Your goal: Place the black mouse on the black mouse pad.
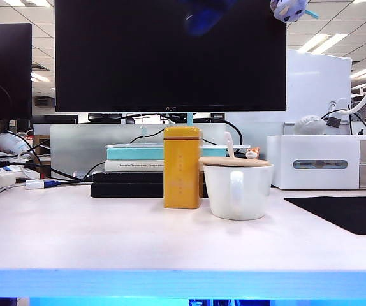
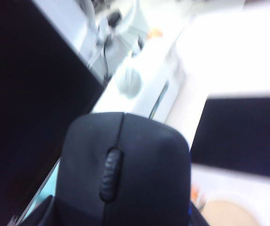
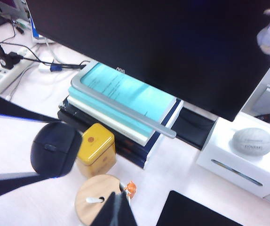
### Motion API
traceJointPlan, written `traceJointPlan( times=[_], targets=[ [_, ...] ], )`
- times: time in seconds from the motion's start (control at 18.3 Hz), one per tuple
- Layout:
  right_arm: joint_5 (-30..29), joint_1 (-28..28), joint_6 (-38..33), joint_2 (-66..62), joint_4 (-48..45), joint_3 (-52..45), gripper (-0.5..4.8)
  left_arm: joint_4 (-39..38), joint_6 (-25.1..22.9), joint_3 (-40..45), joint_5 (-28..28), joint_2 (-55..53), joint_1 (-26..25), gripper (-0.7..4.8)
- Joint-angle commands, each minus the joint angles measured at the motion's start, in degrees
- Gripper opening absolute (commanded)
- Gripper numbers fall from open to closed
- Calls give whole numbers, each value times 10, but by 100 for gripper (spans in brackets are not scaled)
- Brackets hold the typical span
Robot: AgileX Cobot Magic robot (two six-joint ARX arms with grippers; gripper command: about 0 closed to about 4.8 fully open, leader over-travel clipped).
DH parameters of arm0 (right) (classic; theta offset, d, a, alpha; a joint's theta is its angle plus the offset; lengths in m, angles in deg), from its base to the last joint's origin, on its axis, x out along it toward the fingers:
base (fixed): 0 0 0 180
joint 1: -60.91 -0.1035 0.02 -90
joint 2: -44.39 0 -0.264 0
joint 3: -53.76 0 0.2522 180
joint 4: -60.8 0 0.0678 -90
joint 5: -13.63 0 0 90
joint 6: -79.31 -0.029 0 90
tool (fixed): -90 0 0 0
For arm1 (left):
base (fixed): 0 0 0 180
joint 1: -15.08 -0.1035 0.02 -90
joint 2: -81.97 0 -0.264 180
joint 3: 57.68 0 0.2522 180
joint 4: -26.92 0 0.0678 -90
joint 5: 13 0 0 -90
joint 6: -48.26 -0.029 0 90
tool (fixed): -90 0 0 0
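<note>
Black mouse (image 3: 55, 148) is held aloft between the left gripper's (image 2: 125, 221) fingers, above the yellow tin (image 3: 96, 143), left of the black mouse pad (image 1: 349, 212). Carry and set-down remain. Right gripper (image 3: 114, 212) is closed, empty.

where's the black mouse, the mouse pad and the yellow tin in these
black mouse (image 2: 125, 174): left wrist view, on its top shell beside the scroll wheel.
black mouse pad (image 1: 349, 211): exterior view, on its flat top surface.
yellow tin (image 1: 182, 169): exterior view, on its front face.
</note>
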Motion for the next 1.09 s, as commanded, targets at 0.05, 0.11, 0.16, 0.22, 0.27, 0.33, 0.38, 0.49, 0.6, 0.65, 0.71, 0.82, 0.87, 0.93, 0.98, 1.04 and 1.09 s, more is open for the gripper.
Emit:
traceJointPlan(
  times=[0.05, 0.11, 0.16, 0.22, 0.27, 0.33, 0.38, 0.49, 0.6, 0.65, 0.71, 0.82, 0.87, 0.93, 0.98, 1.04, 1.09],
  targets=[
    [1, -1, -5, 3, -6, 3, -5, 1, 39, -55, -5, -37, 12, 57],
    [1, -1, -5, 4, -6, 3, -5, -7, 40, -74, -8, -54, 18, 57],
    [2, -1, -5, 6, -6, 4, -5, -14, 49, -87, -9, -67, 23, 57],
    [1, -1, -5, 8, -6, 6, -5, -20, 64, -102, -11, -83, 26, 57],
    [2, -1, -5, 8, -5, 10, -6, -24, 73, -116, -21, -102, 32, 57],
    [11, -1, -5, 9, -6, 12, -5, -23, 75, -126, -26, -119, 41, 57],
    [44, -1, -5, 10, -5, 12, -6, -23, 76, -135, -30, -134, 49, 57],
    [132, -1, -5, 12, -6, 12, -6, -22, 75, -145, -41, -164, 70, 57],
    [156, -1, -5, 13, -6, 12, -5, -19, 75, -150, -54, -191, 90, 57],
    [155, -1, -5, 13, -6, 12, -5, -13, 75, -150, -54, -204, 99, 57],
    [155, -1, -5, 13, -6, 12, -5, -5, 75, -150, -54, -215, 105, 57],
    [155, -1, -5, 13, -6, 12, -5, 8, 76, -150, -57, -236, 111, 57],
    [150, -1, -5, 13, -6, 12, -5, 9, 82, -150, -63, -245, 112, 57],
    [143, -1, -5, 13, -6, 12, -5, 8, 96, -150, -69, -255, 114, 57],
    [142, -1, -5, 13, -6, 12, -5, 2, 115, -150, -67, -264, 114, 57],
    [142, -1, -5, 13, -6, 12, -5, -10, 122, -149, -64, -267, 114, 57],
    [142, -1, -5, 13, -6, 11, -5, -36, 131, -149, -49, -270, 114, 57]
  ],
)
